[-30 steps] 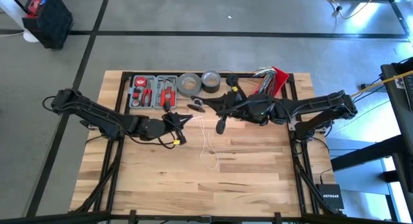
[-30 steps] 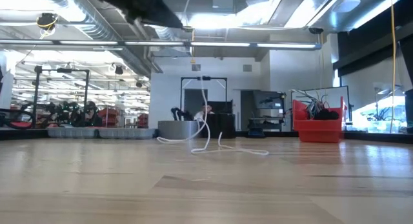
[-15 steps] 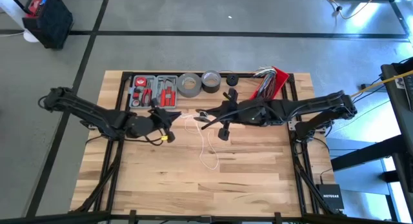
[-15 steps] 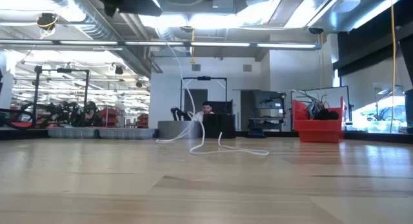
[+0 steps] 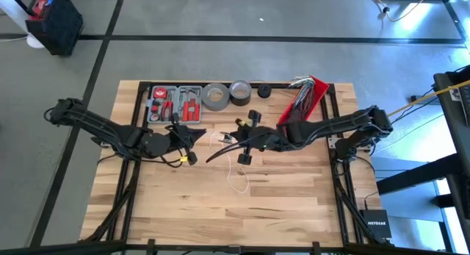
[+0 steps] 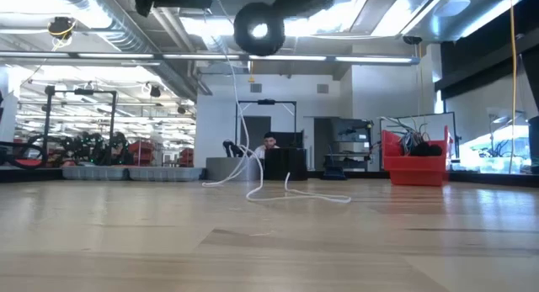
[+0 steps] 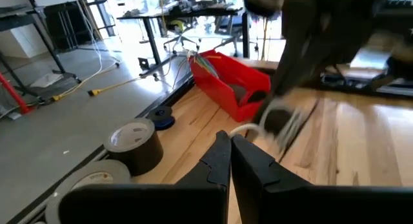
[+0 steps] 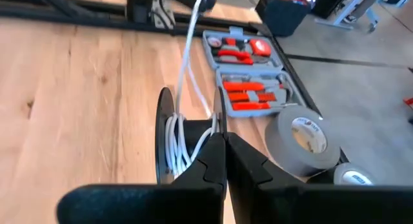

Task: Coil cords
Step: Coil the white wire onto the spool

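Observation:
The cord is thin and white. Part of it is wound on a small black spool (image 8: 190, 137), which hangs high in the low view (image 6: 259, 27). The rest drops in a curve (image 6: 242, 115) to loose loops on the table (image 5: 236, 173). My right gripper (image 8: 225, 139) is shut at the spool, above the table's middle (image 5: 224, 145). My left gripper (image 7: 230, 143) is shut on the cord just left of it (image 5: 194, 135). A straight strand (image 8: 191, 50) runs from the spool to the left gripper. My left gripper pinches the white cord (image 7: 244, 128) at its fingertips, coming roughly level from the table's left. The cord runs taut to the spool on one side; on the other it hangs slack to the table. My right gripper is shut at the rim of one spool flange (image 8: 218, 117), slanting down from the table's right. Its own fingers hide the exact place of contact. The spool is lifted clear of the table.
Along the far edge stand a grey tool case (image 5: 175, 104), two tape rolls (image 5: 215, 95) (image 5: 239, 91), a small black roll (image 5: 263, 90) and a red bin of wires (image 5: 307, 93). Bare wood (image 5: 220, 211) lies toward the near edge.
My right gripper has sunk and tipped downward, bringing the spool down into the low view and toward the near edge. My left gripper has drawn back toward the table's left and risen a little, pulling the cord's upper part up and leftward; the loops on the table stayed put.

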You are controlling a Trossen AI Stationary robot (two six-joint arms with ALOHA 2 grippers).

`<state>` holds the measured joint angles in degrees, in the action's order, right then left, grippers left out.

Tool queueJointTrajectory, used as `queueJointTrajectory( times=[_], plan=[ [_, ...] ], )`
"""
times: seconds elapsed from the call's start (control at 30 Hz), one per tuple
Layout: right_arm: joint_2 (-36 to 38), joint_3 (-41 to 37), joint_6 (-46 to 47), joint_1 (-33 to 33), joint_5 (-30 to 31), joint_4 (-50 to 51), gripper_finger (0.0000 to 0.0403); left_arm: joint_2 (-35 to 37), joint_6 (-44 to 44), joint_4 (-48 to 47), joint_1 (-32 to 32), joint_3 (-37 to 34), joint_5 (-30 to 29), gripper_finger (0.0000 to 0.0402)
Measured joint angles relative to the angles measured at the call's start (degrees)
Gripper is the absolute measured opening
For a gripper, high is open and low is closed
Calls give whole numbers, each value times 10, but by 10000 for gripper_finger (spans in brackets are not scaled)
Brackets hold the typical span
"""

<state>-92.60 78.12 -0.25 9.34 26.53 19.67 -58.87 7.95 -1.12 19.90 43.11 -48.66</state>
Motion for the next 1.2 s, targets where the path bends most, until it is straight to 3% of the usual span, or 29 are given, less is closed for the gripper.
queueJointTrajectory(
  times=[0.6,1.0,1.2],
  plan=[
    [-70,-1,-2,0,167,-104,5,-10,66,26,0,1,28,1],
    [-70,-1,-6,0,171,-146,5,-92,-15,181,-3,1,35,1],
    [-74,-1,-12,0,164,-166,5,-126,-37,213,-18,1,36,1]
  ],
)
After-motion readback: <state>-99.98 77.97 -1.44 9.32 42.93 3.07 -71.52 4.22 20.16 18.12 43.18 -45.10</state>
